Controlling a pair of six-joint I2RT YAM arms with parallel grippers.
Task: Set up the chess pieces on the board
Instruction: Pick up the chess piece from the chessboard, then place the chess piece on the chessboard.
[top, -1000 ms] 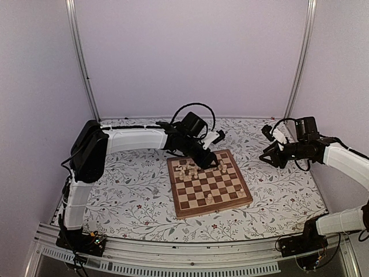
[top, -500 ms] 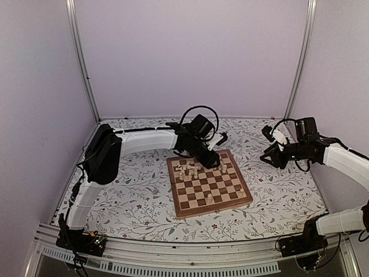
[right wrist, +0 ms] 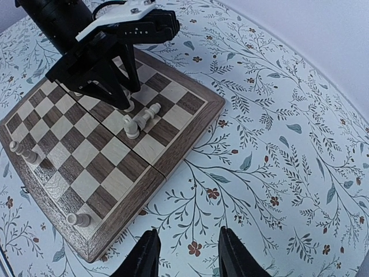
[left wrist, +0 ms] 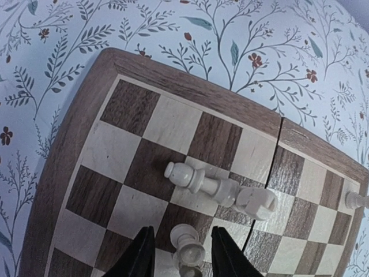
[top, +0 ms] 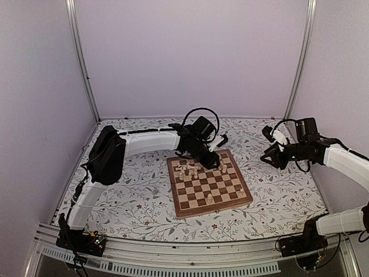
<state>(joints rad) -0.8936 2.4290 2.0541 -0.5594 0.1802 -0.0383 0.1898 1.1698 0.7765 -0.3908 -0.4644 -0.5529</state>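
Straddling an upright chess piece near the board's far edge, the left gripper had jaws apart (not clamped); a toppled piece lay just beyond, lengthwise across. The right gripper hung parted, empty, farther off.

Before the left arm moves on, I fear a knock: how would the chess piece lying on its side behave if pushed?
The fallen piece would probably roll, since its turned body looks round. It seems small and rigid, so it is likely light and quick to skid over the smooth board. The nearby upright piece could tip if struck.
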